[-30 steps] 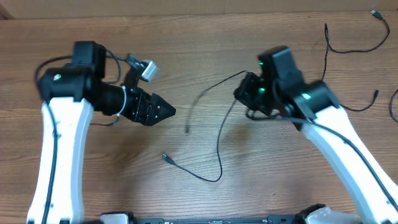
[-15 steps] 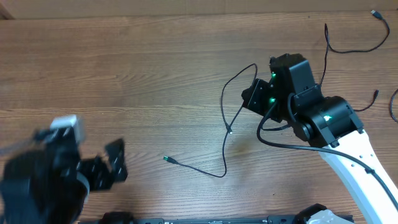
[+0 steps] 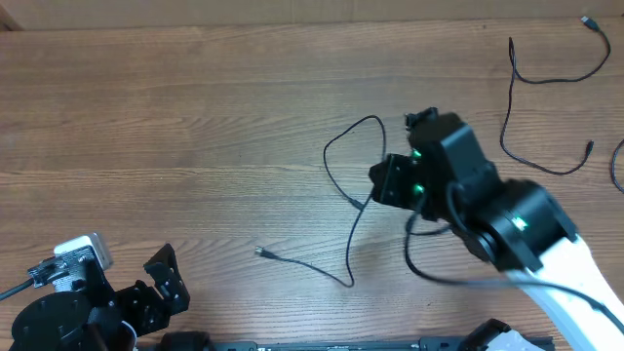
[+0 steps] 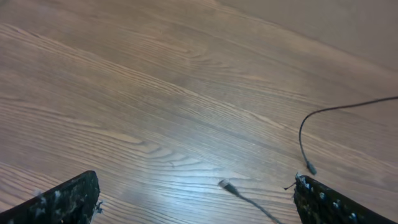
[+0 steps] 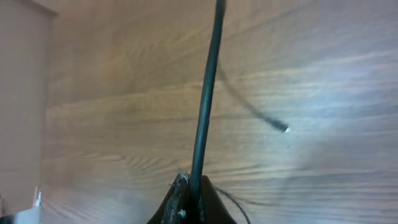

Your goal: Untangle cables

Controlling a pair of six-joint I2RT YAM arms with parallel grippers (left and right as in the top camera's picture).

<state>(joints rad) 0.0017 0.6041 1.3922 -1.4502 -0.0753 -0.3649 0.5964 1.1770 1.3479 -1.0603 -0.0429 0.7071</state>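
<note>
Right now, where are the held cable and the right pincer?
held cable (image 5: 208, 93), right wrist view, its taut middle stretch.
right pincer (image 5: 191, 186), right wrist view, between its closed fingertips.

Wood-grain table, black cords, plastic arms.

The table (image 3: 195, 117) is brown wood grain, smooth, with a soft sheen that washes pale under glare in both wrist views. The middle cable (image 3: 302, 265) and the cable near the far right corner (image 3: 506, 107) are thin black cords with a smooth, mostly matt sheath. The middle one's plug end (image 3: 259, 251) looks lighter and greyish. The left gripper (image 3: 168, 283) and right gripper (image 5: 189, 200) are dull black plastic, flecked pale along the finger edges. The right arm (image 3: 585, 271) has a glossy white shell below a matt black housing.
</note>
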